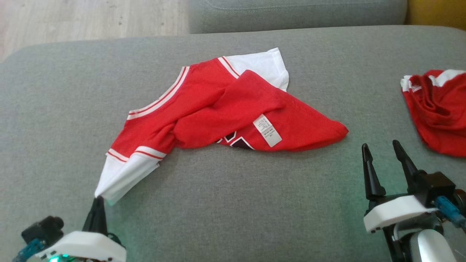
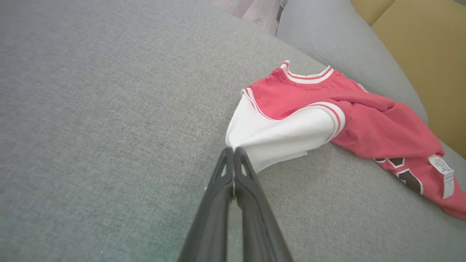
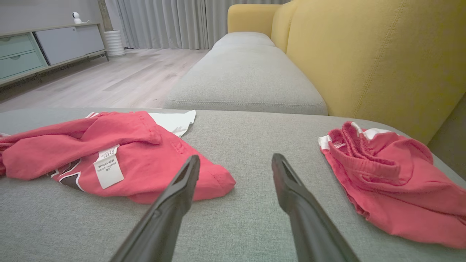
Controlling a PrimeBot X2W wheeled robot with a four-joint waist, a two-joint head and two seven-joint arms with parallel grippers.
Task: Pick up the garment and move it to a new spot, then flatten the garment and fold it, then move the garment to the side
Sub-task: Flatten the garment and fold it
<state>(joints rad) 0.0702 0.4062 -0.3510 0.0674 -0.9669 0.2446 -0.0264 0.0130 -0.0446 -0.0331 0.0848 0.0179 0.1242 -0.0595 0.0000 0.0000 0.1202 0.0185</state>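
A red garment with white sleeves lies crumpled on the grey sofa cushion, its care label facing up. My left gripper is shut on the end of the garment's near white sleeve, which is pulled to a point at the fingertips. The garment spreads away to the right of that grip. My right gripper stands open over bare cushion, just right of the garment's red hem corner, with nothing between its fingers.
A second red garment with white trim lies bunched at the cushion's right edge. A yellow sofa back rises behind it. Another grey cushion and wooden floor lie beyond.
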